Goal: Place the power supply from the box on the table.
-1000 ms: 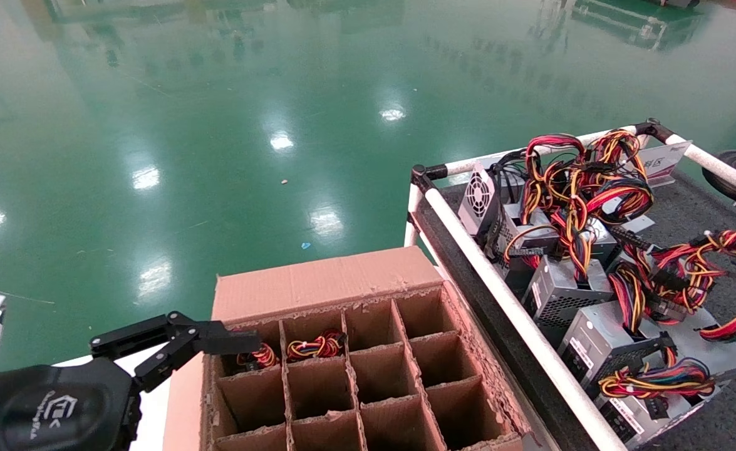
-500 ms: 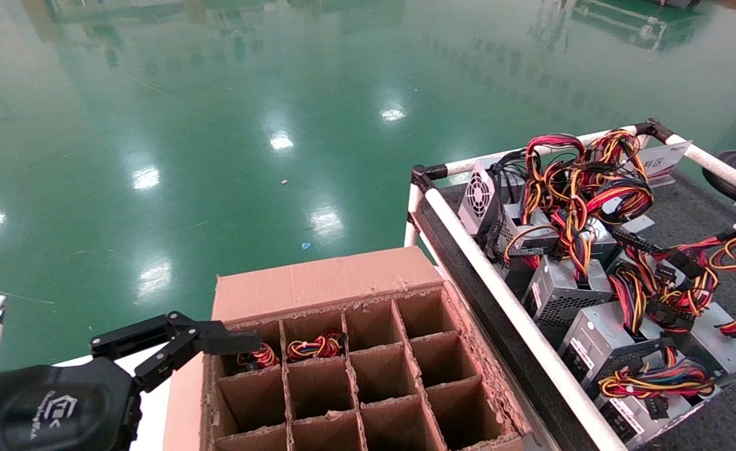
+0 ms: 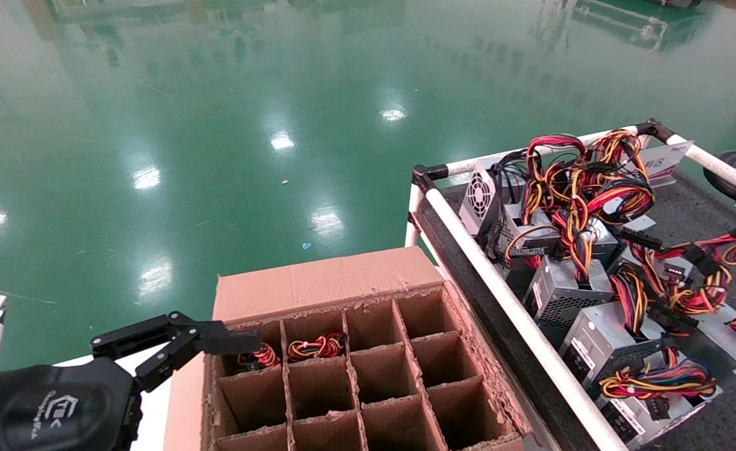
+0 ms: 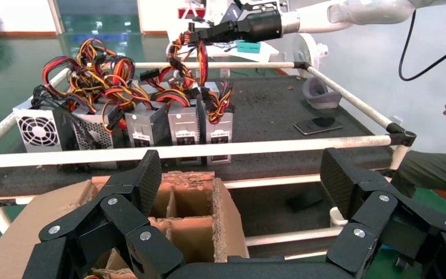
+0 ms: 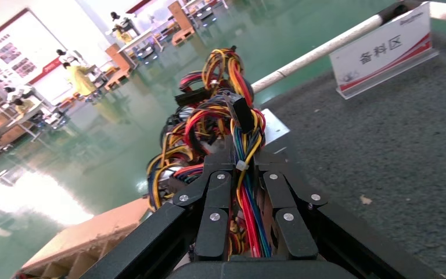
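Green floor surrounds the box (image 3: 368, 369); beside it, the right gripper (image 5: 245, 218) clenches the power supply's (image 3: 715, 335) wires over the table (image 3: 687, 207) (release remains); left gripper (image 4: 238, 192) gapes, idle.

Left gripper (image 3: 217, 351) parked low at the robot's left, black fingers (image 4: 142, 183) spread wide apart — nothing between them. Right gripper (image 5: 244, 174) out over the right side, seen far off from the left wrist too, fingers (image 5: 218, 192) drawn in close and clamped on a bundle of wires (image 5: 238, 136) — wrist tilted.
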